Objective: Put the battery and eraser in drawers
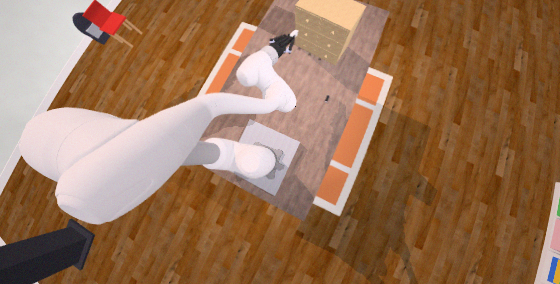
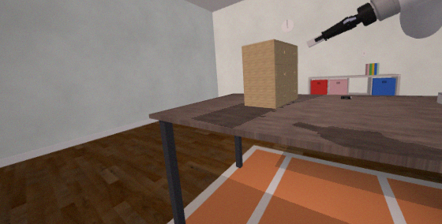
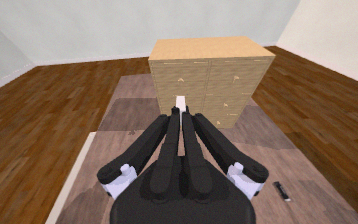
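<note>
The small chest stands upright at the table's far end. Its drawer fronts look flush; the gripper hides part of the left side in the wrist view. A small black block with a pale end, which looks like the nine-volt battery, lies on the table in front of the chest, to the right. My gripper is shut, its narrow white tips together, and I see no separate thing between them. It hangs in front of the chest's left side, apart from it, high above the table. I cannot see the eraser.
The table carries the arm's grey base plate at its near end. My forearm crosses above its left side. An orange and white rug lies under the table.
</note>
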`<move>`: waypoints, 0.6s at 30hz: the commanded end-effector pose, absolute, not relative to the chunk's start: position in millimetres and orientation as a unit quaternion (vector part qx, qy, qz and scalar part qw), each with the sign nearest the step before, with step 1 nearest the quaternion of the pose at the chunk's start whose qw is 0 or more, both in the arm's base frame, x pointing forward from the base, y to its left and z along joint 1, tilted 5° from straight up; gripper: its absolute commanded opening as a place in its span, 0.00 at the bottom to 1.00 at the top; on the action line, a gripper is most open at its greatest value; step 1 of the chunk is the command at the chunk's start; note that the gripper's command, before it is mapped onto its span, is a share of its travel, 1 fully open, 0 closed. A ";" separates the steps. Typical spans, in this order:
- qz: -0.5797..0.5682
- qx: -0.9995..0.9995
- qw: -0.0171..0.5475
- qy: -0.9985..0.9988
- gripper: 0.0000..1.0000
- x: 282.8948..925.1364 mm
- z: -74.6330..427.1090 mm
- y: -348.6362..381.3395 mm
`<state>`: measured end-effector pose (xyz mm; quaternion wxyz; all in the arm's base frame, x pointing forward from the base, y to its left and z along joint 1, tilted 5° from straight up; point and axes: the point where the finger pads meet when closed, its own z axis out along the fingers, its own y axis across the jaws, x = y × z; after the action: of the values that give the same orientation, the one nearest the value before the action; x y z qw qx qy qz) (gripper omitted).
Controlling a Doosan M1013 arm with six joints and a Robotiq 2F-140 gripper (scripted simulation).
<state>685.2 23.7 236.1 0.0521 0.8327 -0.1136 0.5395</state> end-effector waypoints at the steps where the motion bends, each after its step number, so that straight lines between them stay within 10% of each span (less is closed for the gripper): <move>1: 0.537 0.834 0.052 -0.114 0.00 684.8 236.5 23.6; 18: 0.504 0.855 0.048 -0.116 0.00 678.7 243.4 24.7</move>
<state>679.9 24.5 242.0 0.0471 0.8500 -0.1149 0.5119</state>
